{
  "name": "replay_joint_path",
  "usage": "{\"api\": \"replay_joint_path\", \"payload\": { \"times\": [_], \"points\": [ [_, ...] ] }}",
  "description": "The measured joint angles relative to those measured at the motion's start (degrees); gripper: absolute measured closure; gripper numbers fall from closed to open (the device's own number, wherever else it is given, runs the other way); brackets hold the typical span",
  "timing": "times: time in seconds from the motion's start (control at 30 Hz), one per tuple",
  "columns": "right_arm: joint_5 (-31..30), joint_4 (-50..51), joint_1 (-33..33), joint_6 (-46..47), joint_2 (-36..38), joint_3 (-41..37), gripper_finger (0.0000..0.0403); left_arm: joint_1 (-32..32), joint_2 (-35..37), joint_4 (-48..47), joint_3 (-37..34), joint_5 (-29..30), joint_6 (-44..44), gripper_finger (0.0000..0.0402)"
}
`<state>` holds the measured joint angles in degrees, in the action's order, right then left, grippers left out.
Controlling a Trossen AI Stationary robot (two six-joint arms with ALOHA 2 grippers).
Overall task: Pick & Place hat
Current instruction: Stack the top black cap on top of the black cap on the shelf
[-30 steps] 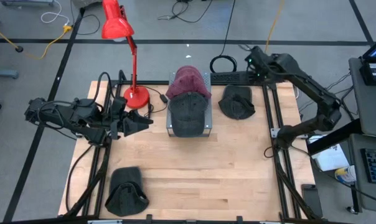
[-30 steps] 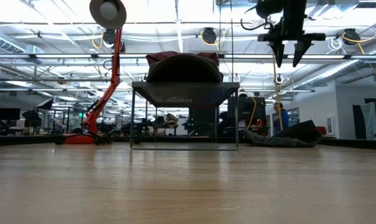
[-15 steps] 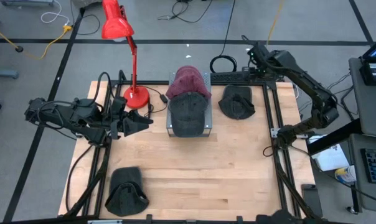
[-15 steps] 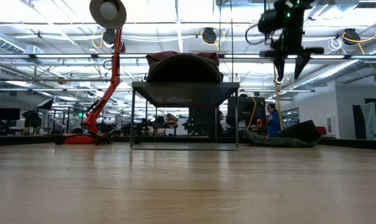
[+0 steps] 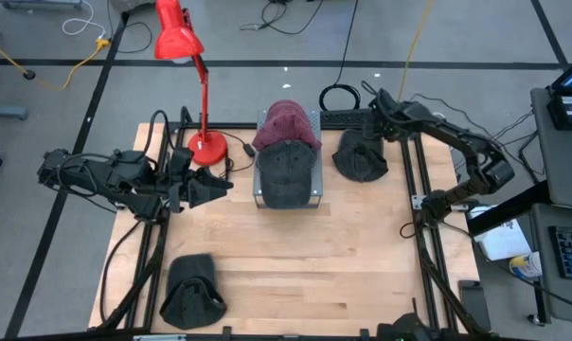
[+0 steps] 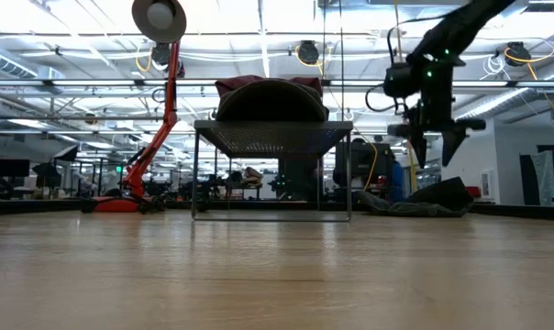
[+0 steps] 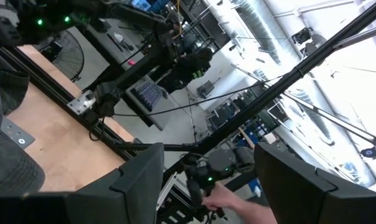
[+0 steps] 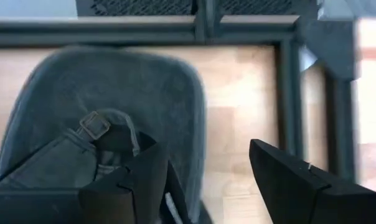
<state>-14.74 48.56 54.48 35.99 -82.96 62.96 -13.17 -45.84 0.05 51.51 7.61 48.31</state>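
Observation:
A dark grey hat [image 5: 360,156] lies flat on the table at the far right; the right wrist view shows it [image 8: 113,99] with its strap buckle up. My right gripper [image 5: 377,102] hangs open above its far edge, fingers pointing steeply down [image 6: 433,151], touching nothing. Another dark hat [image 5: 191,301] lies at the near left. A dark cap [image 5: 286,169] and a maroon hat [image 5: 286,121] rest on a wire stand [image 6: 272,128]. My left gripper [image 5: 215,186] waits open at the left, held level above the table.
A red desk lamp [image 5: 180,38] stands with its base [image 5: 208,147] at the far left, beside the stand. Black frame rails [image 5: 414,180] run along the table's edges. Bare wood [image 5: 305,265] fills the middle and near right.
My right gripper has come down from high above the far right corner toward the dark grey hat there, shifting slightly toward the table's near side, and has stayed open. The hats have not moved.

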Motion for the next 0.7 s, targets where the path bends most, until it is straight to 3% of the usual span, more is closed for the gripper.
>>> {"api": "replay_joint_path", "payload": {
  "times": [0.3, 0.7],
  "points": [
    [1.53, -12.23, 0.76, -0.13, 0.00, -9.19, 0.0181, 0.00, 0.01, 0.00, 0.00, 1.23, 0.09, 0.0147],
    [6.04, -18.46, 4.02, -1.00, 0.02, -12.90, 0.0184, 0.00, 0.00, 0.00, 0.00, 1.60, 0.46, 0.0147]
  ]
}}
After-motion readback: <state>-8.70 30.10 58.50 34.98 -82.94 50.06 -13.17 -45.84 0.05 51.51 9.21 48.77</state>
